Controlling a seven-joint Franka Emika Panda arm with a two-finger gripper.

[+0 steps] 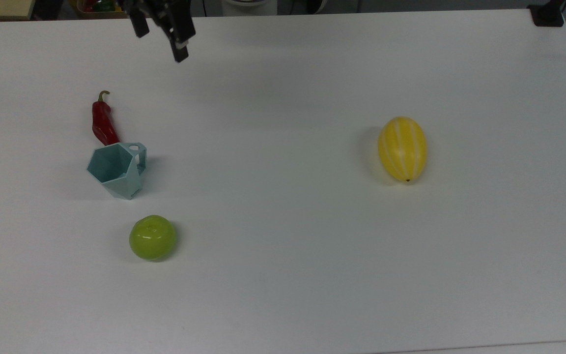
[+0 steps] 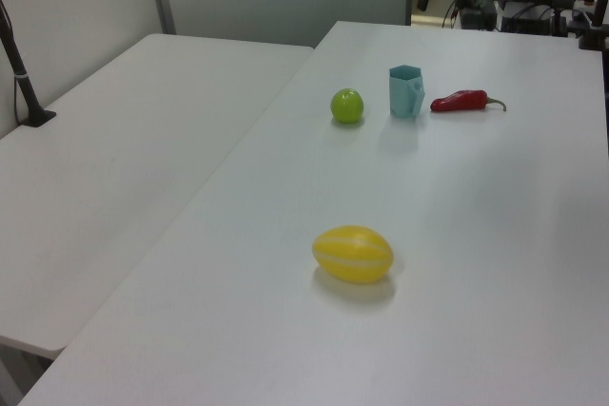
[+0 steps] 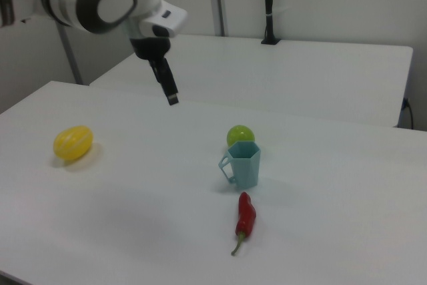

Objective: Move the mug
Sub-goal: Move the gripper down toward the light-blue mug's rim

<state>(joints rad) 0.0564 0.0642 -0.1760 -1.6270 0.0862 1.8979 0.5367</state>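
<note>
The mug point(image 1: 116, 169) stands upright on the bench point(image 1: 283, 275), between the red chilli point(image 1: 103, 120) and green fruit point(image 1: 152, 237). The claw point(image 1: 160, 42), fingers apart and empty, hangs well away. A careless descent could knock either neighbour or tip the mug.

Even, diffuse overhead light falls on the white table point(image 1: 283, 275), bright without harsh glare. Shadows are soft: a faint smear lies below the jaws in the top view, and a pale one beside the yellow melon point(image 1: 402, 148). The green fruit point(image 1: 152, 237) carries a small highlight. The left view looks slightly hazy.
</note>
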